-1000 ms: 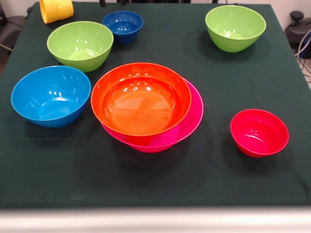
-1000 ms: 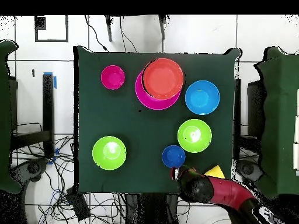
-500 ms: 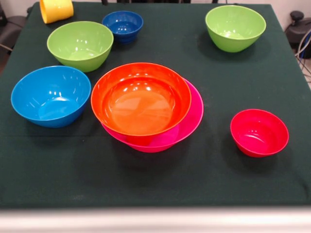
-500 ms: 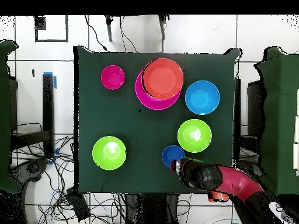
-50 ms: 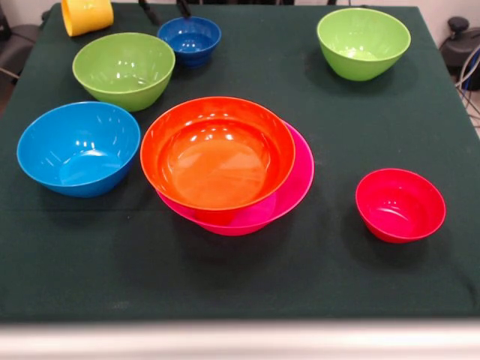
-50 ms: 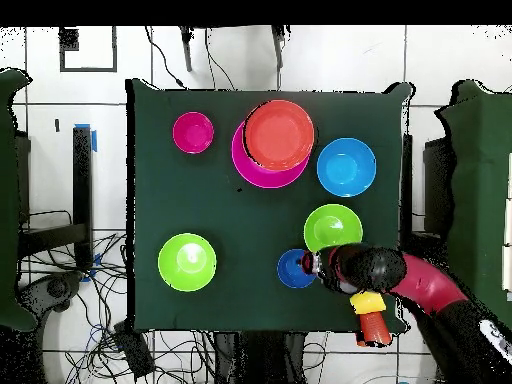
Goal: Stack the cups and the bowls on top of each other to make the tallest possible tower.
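The hand [image 5: 165, 9] hangs with its two fingers spread wide, empty, above the small dark blue bowl [image 5: 190, 38] near the desk [image 5: 315, 120] edge. The orange bowl [image 5: 217, 152] sits nested in the pink bowl [image 5: 296, 187] mid-desk.

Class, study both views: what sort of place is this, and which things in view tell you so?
Probably a robotics lab or test room. A red and black robot arm reaches over a table under a dark green cloth set with plastic bowls, and loose cables trail across the tiled floor around it.
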### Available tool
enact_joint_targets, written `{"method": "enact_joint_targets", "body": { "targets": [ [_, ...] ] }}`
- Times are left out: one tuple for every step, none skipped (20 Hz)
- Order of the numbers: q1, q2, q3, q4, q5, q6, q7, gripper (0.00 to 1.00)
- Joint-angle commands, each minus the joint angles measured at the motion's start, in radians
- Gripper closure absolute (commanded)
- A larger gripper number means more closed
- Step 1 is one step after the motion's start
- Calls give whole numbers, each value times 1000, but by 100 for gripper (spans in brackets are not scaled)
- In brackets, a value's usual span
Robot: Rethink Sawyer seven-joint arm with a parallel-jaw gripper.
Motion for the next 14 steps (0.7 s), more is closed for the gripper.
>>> {"method": "enact_joint_targets", "body": {
  "targets": [
    [28, 115, 150, -222, -1, 137, -278, 0],
    [30, 121, 155, -233, -7, 144, -277, 0],
    [34, 131, 158, -250, -10, 154, -274, 0],
    [36, 136, 164, -257, -16, 155, -270, 0],
    [39, 141, 168, -269, -20, 160, -268, 0],
    [44, 140, 170, -273, -26, 158, -259, 0],
    [48, 145, 171, -286, -31, 160, -253, 0],
    [53, 146, 174, -287, -40, 150, -245, 0],
    [61, 150, 170, -298, -50, 141, -234, 0],
    [71, 151, 164, -300, -64, 126, -219, 0],
    [81, 157, 157, -304, -78, 101, -203, 0],
    [90, 163, 150, -307, -92, 76, -188, 0],
    [100, 166, 144, -309, -103, 55, -175, 0],
    [109, 169, 139, -311, -114, 35, -162, 0]
  ]
}}
